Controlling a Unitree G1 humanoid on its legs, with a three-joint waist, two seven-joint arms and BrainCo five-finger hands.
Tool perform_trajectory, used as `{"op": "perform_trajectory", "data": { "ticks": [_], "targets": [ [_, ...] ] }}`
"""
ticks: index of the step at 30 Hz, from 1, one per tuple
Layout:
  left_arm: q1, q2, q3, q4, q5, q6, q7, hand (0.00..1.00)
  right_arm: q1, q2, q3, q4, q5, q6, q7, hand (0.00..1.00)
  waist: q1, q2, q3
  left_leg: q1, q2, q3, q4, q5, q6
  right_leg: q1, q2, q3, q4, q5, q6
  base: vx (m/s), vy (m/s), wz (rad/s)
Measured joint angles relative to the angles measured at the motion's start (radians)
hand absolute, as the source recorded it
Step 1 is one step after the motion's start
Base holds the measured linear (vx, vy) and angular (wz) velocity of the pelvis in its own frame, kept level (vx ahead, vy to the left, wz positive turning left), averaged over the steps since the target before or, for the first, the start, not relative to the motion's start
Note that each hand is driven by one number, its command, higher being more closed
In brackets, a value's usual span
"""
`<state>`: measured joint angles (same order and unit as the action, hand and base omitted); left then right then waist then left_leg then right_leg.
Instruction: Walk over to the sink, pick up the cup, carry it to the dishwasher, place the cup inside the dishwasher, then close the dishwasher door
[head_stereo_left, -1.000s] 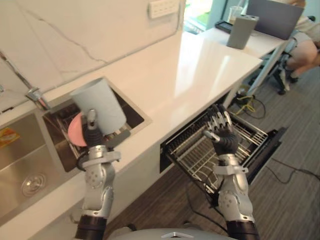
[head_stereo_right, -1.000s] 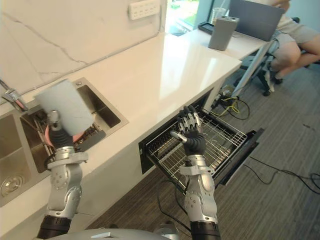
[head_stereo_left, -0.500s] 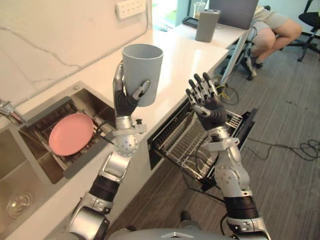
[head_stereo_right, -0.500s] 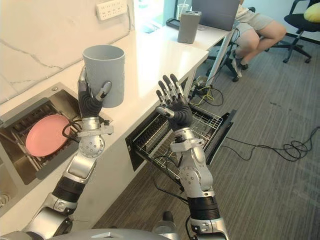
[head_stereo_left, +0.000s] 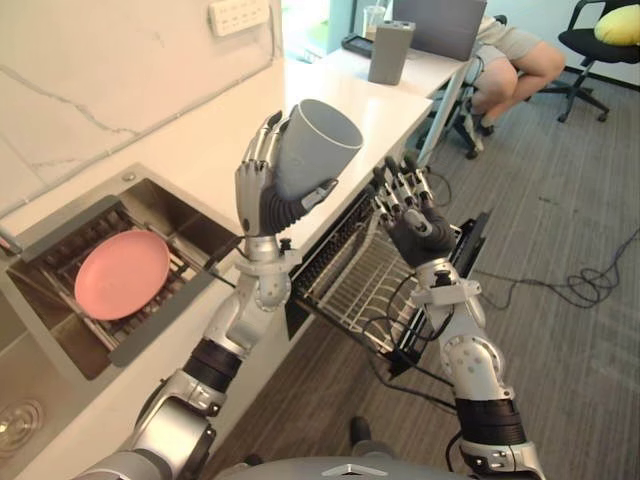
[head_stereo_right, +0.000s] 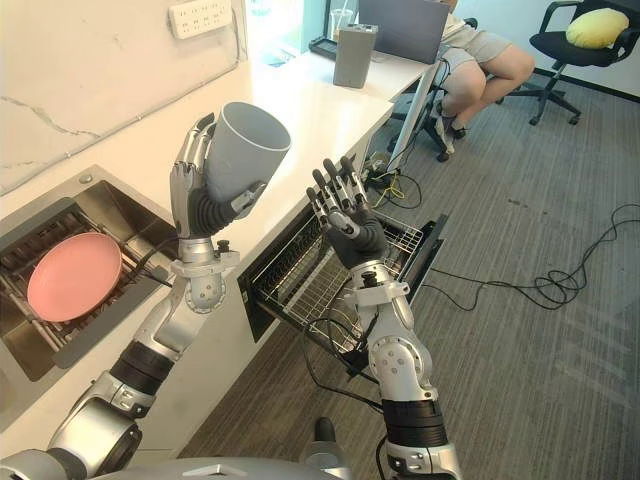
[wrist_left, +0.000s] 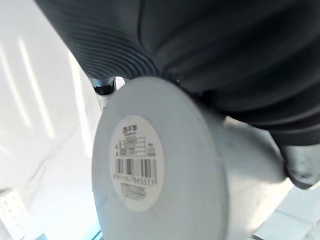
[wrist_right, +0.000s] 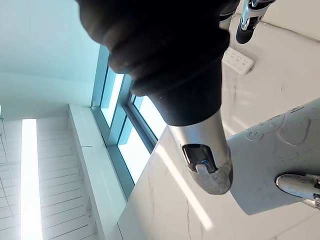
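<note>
Cup (head_stereo_left: 315, 145) is clear of the sink (head_stereo_left: 165, 205) and now tips mouth-first toward the open dishwasher rack (head_stereo_left: 345, 290); half a second ago it stood upright. Left hand (head_stereo_left: 262, 195) wraps it above the counter's (head_stereo_left: 230, 130) front edge. Right hand (head_stereo_left: 410, 215) raised, fingers spread. Judgement: carry nearly complete, handover to the right hand next.

The cup (head_stereo_left: 318, 143) is a plain grey tapered tumbler, empty, gripped around its lower half by the left robot hand (head_stereo_left: 265, 205) and held in the air. It tilts with its open mouth toward 2 o'clock; its base carries a white barcode label (wrist_left: 135, 165). The steel sink (head_stereo_left: 195, 228) lies at 8 o'clock of it, sunk in the white desk (head_stereo_left: 200, 150). The dishwasher (head_stereo_left: 352, 288) sits at 5 o'clock under the desk's edge, its dark door (head_stereo_right: 433, 250) dropped open and its wire rack (head_stereo_right: 300, 290) slid out.
</note>
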<state>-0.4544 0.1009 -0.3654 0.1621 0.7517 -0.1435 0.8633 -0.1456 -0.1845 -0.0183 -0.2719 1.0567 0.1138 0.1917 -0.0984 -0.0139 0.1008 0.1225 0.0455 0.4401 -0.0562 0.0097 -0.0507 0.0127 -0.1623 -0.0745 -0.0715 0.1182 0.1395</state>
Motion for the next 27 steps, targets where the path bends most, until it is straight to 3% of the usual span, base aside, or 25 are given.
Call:
{"op": "perform_trajectory", "data": {
  "ticks": [14,22,27],
  "targets": [
    [0.000,0.018,-0.104,0.057,0.048,0.084,0.045,1.00,-0.050,-0.024,0.060,0.001,0.018,0.004,-0.120,0.00,0.008,-0.002,-0.022,-0.005,-0.003,-0.035,-0.020,0.031,0.009,0.010,-0.005,-0.051,-0.001,0.004,0.000,-0.04,-0.034,0.08],
    [-0.014,0.018,-0.183,0.096,0.077,0.100,0.050,1.00,-0.116,-0.025,0.115,0.019,0.004,0.006,-0.166,0.00,0.008,-0.001,-0.030,-0.005,-0.003,-0.059,-0.025,0.048,0.010,0.020,-0.005,-0.075,0.001,0.006,-0.003,-0.05,-0.032,0.09],
    [-0.029,0.017,-0.214,0.127,0.075,0.117,0.048,1.00,-0.147,-0.033,0.155,0.060,-0.002,0.036,-0.201,0.00,0.008,-0.002,-0.056,-0.011,-0.001,-0.082,-0.029,0.058,0.011,0.024,-0.010,-0.096,0.002,0.003,-0.008,-0.04,-0.023,0.10]
  ]
}}
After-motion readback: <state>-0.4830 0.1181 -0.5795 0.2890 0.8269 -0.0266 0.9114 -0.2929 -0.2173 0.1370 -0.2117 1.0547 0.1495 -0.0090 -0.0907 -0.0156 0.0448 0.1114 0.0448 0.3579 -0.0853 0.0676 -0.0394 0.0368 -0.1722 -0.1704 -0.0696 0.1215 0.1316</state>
